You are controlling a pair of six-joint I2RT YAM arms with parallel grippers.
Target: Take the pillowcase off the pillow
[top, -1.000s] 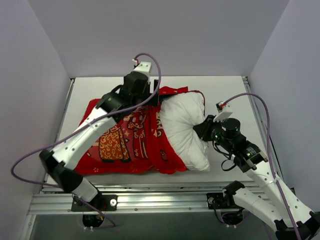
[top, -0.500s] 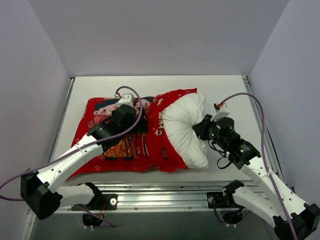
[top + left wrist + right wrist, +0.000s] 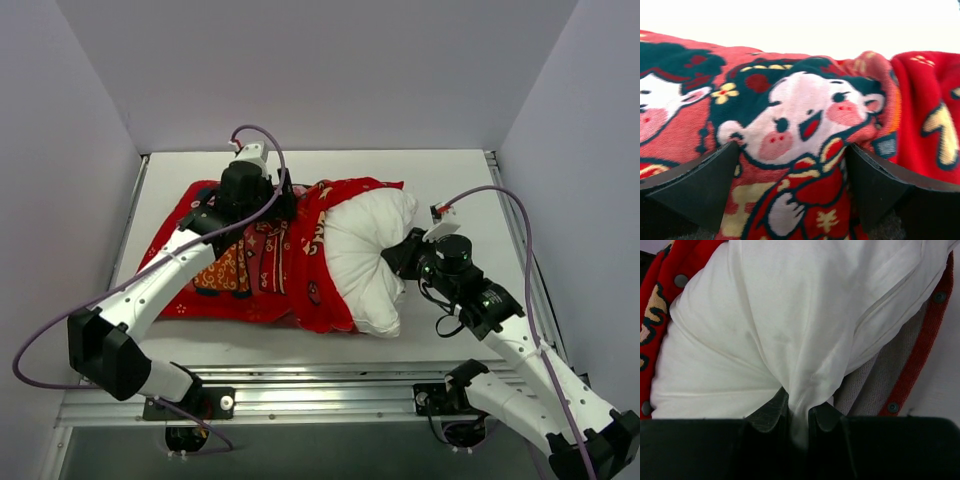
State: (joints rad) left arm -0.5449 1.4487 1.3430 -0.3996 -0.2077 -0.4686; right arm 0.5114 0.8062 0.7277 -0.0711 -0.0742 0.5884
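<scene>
Two arms on job.
Top: pillowcase (image 3: 290, 275) bunched over left part of pillow (image 3: 365, 255), white end sticking out right, both on table (image 3: 450, 180).
Left wrist: my left gripper (image 3: 792, 160) jaws spread wide, printed fabric bulging between, not clamped.
Right wrist: my right gripper (image 3: 799, 415) pinched tight on pillow's white fold.
</scene>
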